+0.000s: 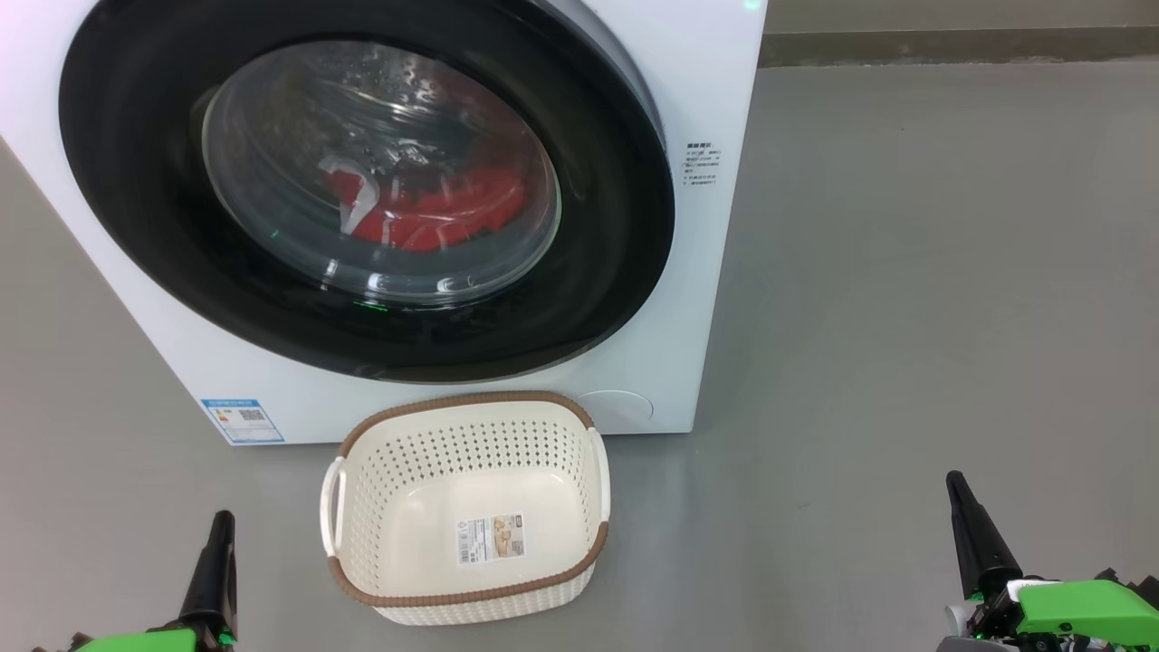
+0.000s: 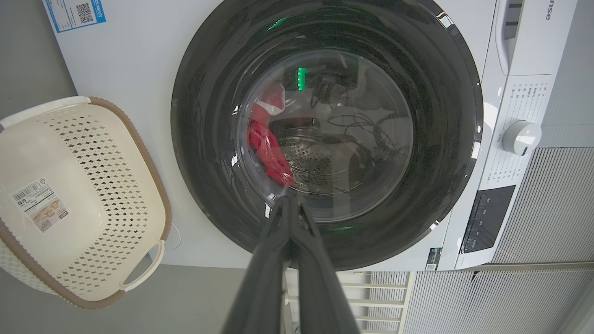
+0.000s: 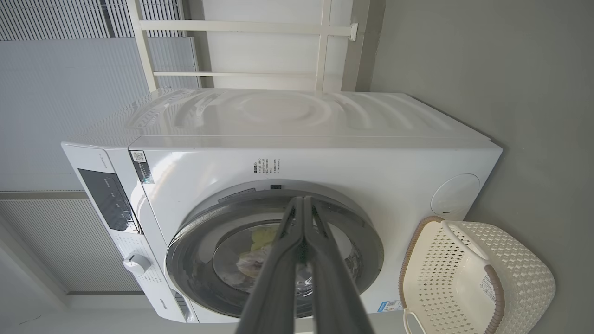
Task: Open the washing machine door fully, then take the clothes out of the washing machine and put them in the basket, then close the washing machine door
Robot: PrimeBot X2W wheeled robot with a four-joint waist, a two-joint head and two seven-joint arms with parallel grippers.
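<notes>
On the grey floor [image 1: 905, 272], the basket [image 1: 466, 397] stands before the washing machine [image 1: 715, 91].

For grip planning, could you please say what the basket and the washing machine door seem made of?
The basket: matte cream plastic, likely, given its moulded perforations. The washing machine door: glossy black ring, probably plastic, showing reflections, around a clear window, apparently glass.

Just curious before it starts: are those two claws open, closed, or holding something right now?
Left gripper: closed, holding nothing.
Right gripper: closed, holding nothing.
</notes>
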